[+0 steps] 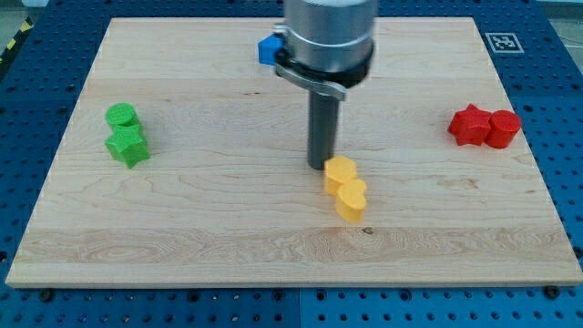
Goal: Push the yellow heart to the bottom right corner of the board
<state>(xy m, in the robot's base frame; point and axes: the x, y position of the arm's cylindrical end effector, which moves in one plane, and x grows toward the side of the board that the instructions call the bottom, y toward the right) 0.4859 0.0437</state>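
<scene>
Two yellow blocks touch each other a little below the board's middle. The upper one (pixel 341 172) is a rounded, roughly hexagonal block. The lower one is the yellow heart (pixel 350 199). My tip (pixel 321 165) stands on the board right at the upper-left edge of the upper yellow block, touching or nearly touching it. The heart lies just below and to the right of my tip, with the other yellow block between them.
A green round block (pixel 120 116) and a green star (pixel 127 145) sit together at the view's left. A red star (pixel 469 126) and a red round block (pixel 503 128) touch at the right. A blue block (pixel 268 48) shows at the top, partly hidden behind the arm.
</scene>
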